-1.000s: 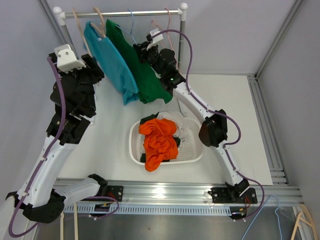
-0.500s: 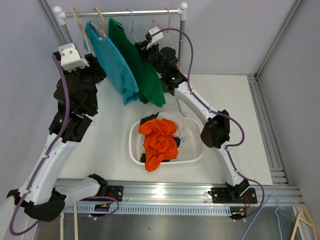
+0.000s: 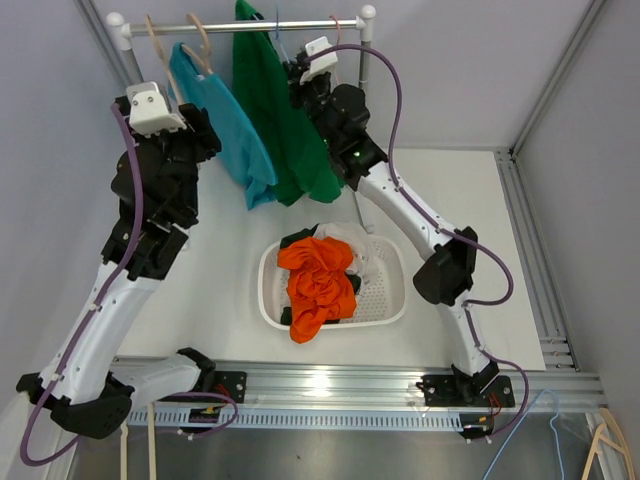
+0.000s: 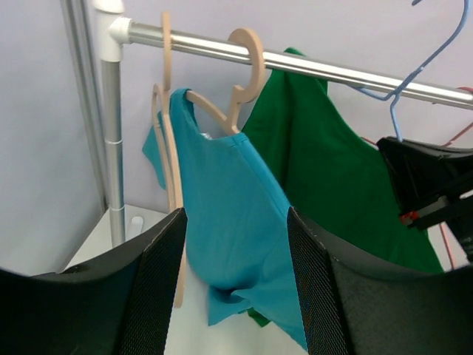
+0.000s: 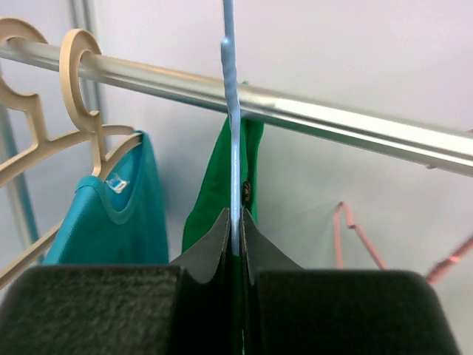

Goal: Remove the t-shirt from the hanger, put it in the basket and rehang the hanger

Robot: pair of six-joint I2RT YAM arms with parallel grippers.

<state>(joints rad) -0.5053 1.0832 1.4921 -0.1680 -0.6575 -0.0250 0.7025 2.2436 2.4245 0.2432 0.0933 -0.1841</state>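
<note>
Blue hanger (image 5: 231, 111) wire sits pinched between the closed fingers of my right gripper (image 5: 235, 237), high at the far end of the table (image 3: 450, 200). The wire runs straight up from the fingers and crosses in front of the metal rail (image 5: 332, 118). Whether its hook bears on the rail I cannot tell.

The green t-shirt (image 3: 285, 120) is on that hanger. It drapes down from rail height just left of my right gripper, its top edge showing above the rail from overhead and its hem hanging near the tabletop. Touching its left side is a teal t-shirt (image 3: 220, 120) on a wooden hanger (image 4: 247, 66) hooked over the rail. A second, bare wooden hanger (image 4: 168, 148) is at the rail's left end, by the upright post. Pink hangers (image 5: 355, 229) hang to the right of my grip.

My left gripper (image 4: 235, 251) is raised left of the rack with its jaws apart and nothing between them. It faces the teal t-shirt, which fills the gap between my fingers (image 4: 159, 285) in the wrist view without touching them.

Nearer, at mid-table, a white basket (image 3: 268, 290) holds a crumpled orange garment (image 3: 318, 280) on top of dark and white clothes.
</note>
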